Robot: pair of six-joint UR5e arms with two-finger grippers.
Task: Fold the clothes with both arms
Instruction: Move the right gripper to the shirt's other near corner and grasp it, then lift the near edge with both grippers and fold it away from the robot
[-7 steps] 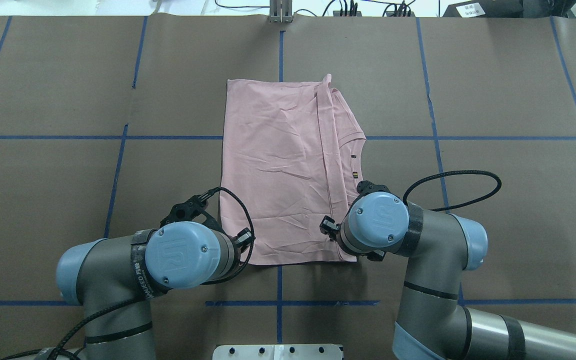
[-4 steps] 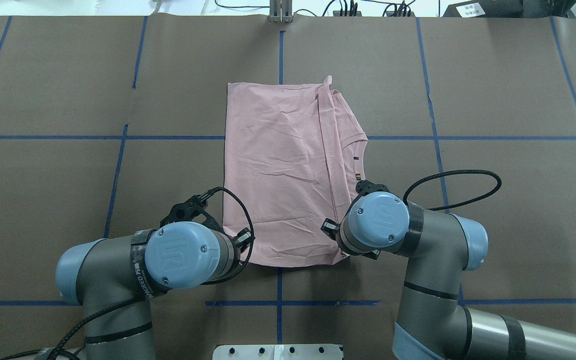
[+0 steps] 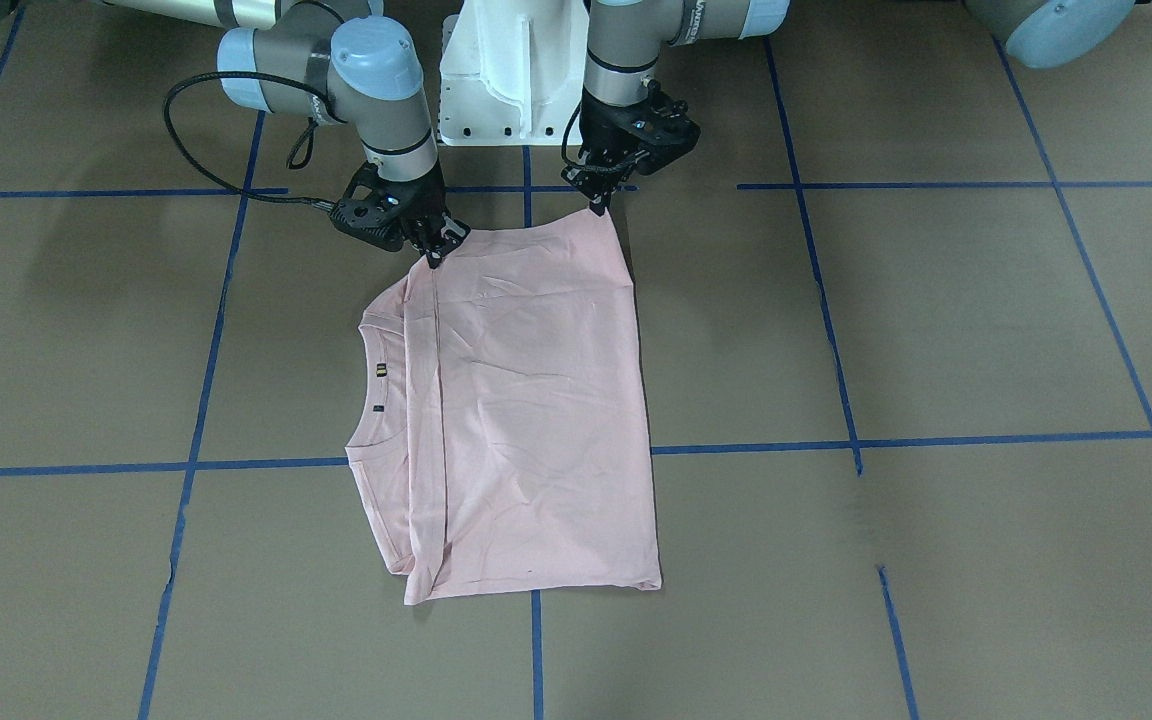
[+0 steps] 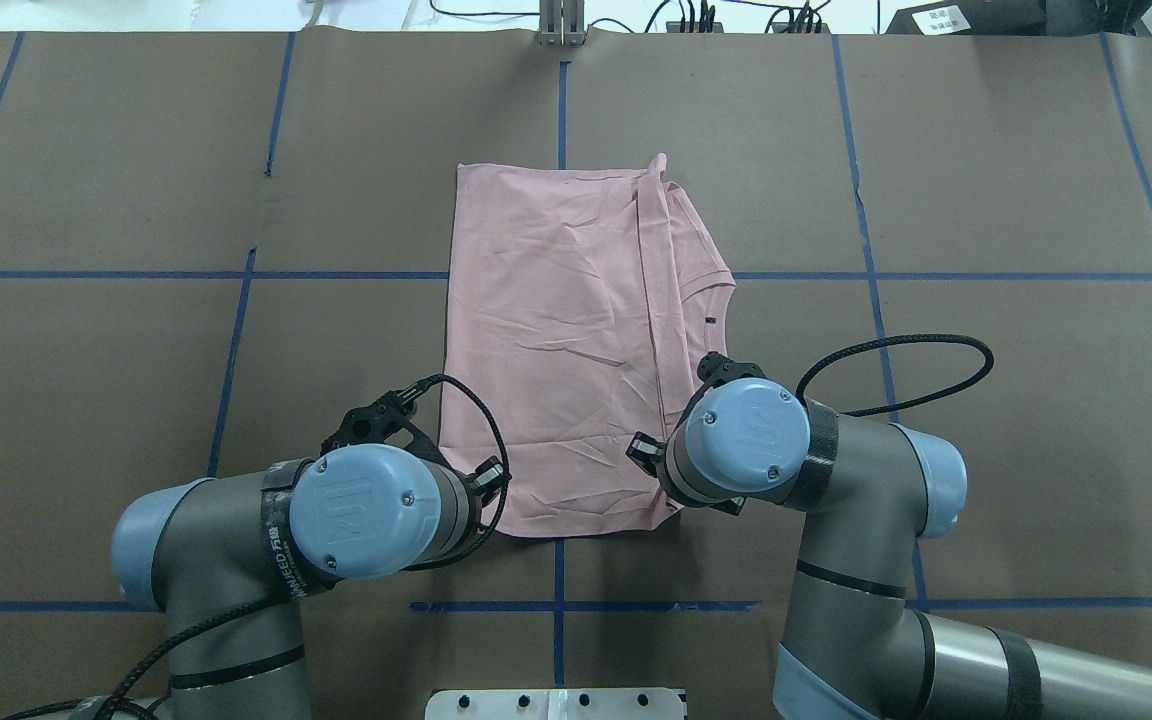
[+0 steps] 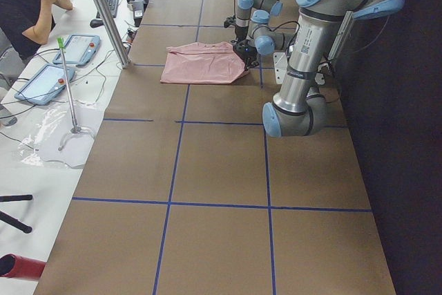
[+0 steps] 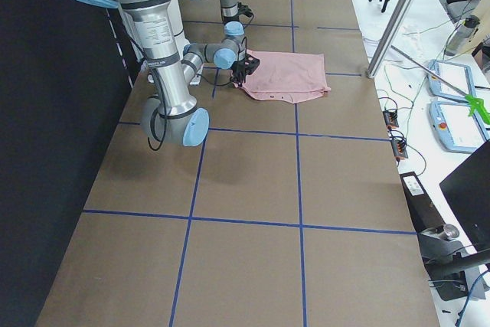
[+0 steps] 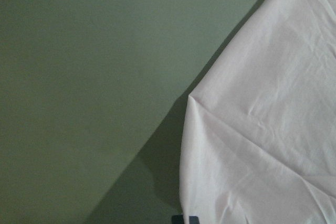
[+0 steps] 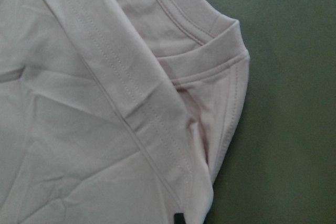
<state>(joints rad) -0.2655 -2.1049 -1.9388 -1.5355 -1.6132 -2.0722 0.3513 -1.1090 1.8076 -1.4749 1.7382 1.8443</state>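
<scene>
Left pincer (image 3: 597, 203) and right pincer (image 3: 433, 252) clamp near corners of the half-folded pale pink T-shirt (image 3: 536, 400); next, I think, both must lift evenly.

I log T-shirt (image 4: 556, 340) flat mid-table (image 4: 136, 150), left pincer (image 3: 598, 203) at its near-left corner, right pincer (image 3: 433, 250) at near-right corner.
</scene>
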